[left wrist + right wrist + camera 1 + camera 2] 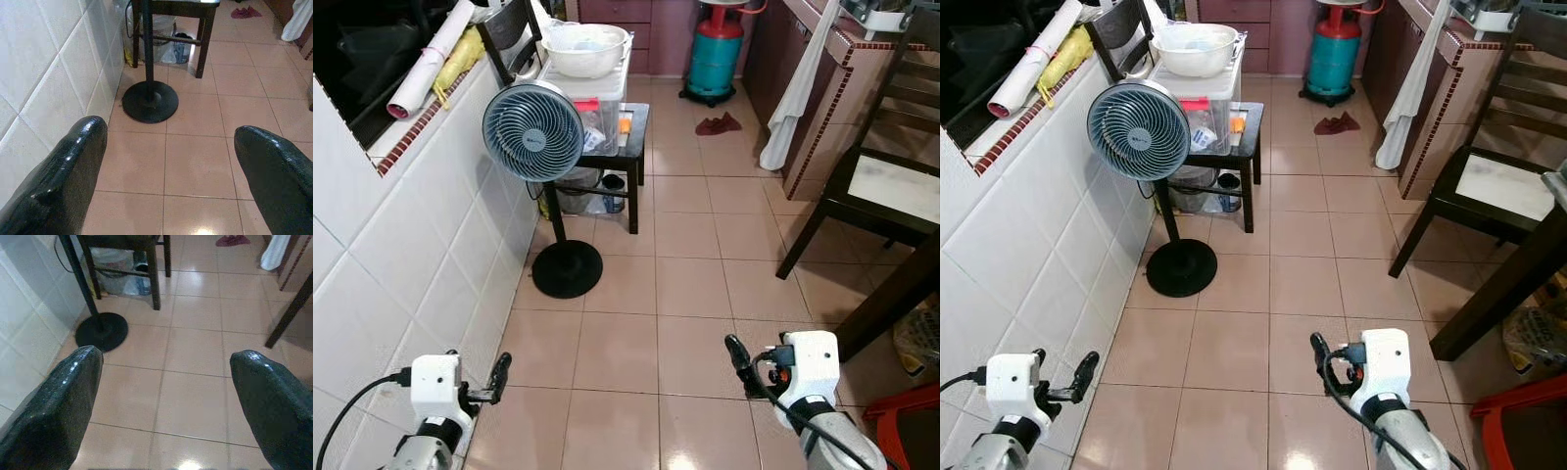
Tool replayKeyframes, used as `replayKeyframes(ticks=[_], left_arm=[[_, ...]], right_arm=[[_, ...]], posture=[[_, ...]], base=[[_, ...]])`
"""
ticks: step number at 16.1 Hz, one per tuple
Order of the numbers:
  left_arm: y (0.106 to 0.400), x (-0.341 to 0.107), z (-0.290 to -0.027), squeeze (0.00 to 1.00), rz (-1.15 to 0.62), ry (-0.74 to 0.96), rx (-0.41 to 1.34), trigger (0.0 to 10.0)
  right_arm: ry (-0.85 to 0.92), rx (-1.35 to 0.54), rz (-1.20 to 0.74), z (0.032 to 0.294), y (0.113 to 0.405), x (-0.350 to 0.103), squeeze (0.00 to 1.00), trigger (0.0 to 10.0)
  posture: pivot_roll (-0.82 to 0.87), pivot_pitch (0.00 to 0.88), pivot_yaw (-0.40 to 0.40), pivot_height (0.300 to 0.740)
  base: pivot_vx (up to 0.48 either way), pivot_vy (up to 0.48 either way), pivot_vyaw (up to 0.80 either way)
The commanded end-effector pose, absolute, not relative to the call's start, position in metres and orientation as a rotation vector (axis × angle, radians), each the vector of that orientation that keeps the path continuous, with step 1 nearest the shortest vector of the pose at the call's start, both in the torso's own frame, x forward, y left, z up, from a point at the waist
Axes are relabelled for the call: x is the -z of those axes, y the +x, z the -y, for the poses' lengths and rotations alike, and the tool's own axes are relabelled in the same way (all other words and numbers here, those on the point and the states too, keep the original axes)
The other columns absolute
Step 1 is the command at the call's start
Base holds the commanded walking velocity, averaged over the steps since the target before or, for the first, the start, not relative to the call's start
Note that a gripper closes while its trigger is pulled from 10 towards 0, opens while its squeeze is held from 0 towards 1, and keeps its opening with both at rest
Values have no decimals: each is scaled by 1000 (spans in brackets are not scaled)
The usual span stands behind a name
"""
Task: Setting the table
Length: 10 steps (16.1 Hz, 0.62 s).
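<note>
My left gripper (pixel 498 372) hangs low beside the white tiled wall (pixel 431 235), open, with bare floor between its fingers (pixel 73 166). Over the tan floor tiles my right gripper (pixel 736 352) is also open and holds nothing; its fingers (pixel 264 396) stand wide apart. A dark wooden table (pixel 901 294) shows at the right edge by its leg and corner. Behind it stands a dark chair (pixel 891 186) with a pale seat. A white bowl (pixel 586 47) rests on a clear plastic box (pixel 597 98) on a dark chair far ahead.
A standing fan (pixel 533 132) with a round black base (pixel 567 268) stands by the wall ahead on the left. A teal gas cylinder (pixel 716 54), a red rag (pixel 718 124) and a hanging white cloth (pixel 793 98) lie further back. A red stool (pixel 901 416) sits at the right.
</note>
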<state>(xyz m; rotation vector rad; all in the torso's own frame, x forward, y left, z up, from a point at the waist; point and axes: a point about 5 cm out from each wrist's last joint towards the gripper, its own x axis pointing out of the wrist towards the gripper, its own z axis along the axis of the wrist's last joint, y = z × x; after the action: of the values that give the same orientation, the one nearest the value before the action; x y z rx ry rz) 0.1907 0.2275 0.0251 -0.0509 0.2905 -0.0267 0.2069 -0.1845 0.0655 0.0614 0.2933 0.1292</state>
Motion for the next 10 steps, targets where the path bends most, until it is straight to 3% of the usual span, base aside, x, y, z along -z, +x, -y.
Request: replayKeyframes(ticks=[1,4,9,10], left_arm=[[191,-27,-229,0,-296,-47,34,10000],[200,-32,-211,0,-254,-25,85,10000],[206,-34,-210,0,-248,-23,79,10000],[207,-33,-212,0,-249,-8,62,10000]], right_arm=[[92,-139,-291,182,206,-69,0,10000],[104,-163,-309,171,203,-65,0,10000],[115,-151,-298,172,211,-69,0,10000],[157,-129,-324,172,211,-66,0,10000]], posture=[[-149,75,36,740],[-149,72,42,740],[-148,68,46,740],[-151,68,46,740]], base=[[0,0,0],[0,0,-396],[0,0,-784],[0,0,0]])
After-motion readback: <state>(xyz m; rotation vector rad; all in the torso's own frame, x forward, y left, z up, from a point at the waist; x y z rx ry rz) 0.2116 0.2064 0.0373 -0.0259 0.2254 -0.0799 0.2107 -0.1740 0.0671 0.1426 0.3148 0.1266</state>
